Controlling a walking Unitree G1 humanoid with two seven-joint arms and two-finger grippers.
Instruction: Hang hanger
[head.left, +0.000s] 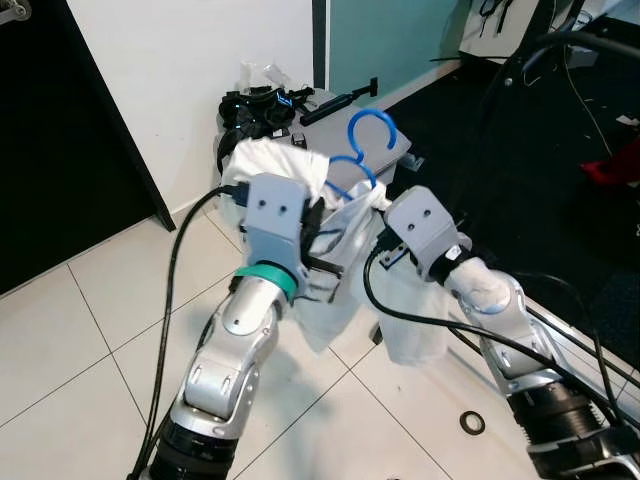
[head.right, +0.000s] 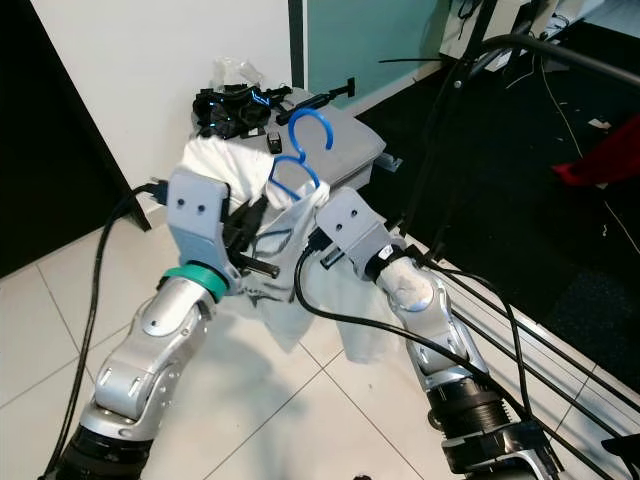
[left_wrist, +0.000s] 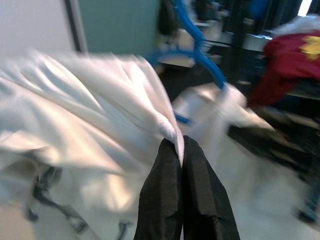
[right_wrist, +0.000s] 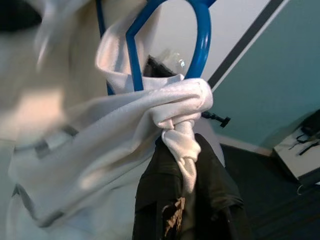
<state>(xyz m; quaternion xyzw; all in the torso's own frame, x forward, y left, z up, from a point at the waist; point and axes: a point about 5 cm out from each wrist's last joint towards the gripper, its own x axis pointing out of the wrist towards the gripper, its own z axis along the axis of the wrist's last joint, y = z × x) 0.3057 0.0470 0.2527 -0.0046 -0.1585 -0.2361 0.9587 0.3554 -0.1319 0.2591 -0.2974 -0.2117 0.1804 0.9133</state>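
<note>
The blue hanger (head.left: 363, 150) stands with its hook up between the two raised arms, a white garment (head.left: 330, 270) draped on it and hanging below. The left gripper (left_wrist: 181, 150), on the hanger's left side, has its two black fingers pressed together on a pinched fold of the white garment, with the hanger's blue frame just beyond the fingertips. The right gripper (right_wrist: 187, 165), on the hanger's right side, is closed on a twisted bunch of the same cloth directly under the hanger's hook loop. Behind the hanger sits a grey box (head.left: 375, 140) with black gear (head.left: 258, 108) on top of it against the white wall (head.left: 180, 70). A black clothes rail (head.left: 560, 45) runs to the hanger's right, well apart.
</note>
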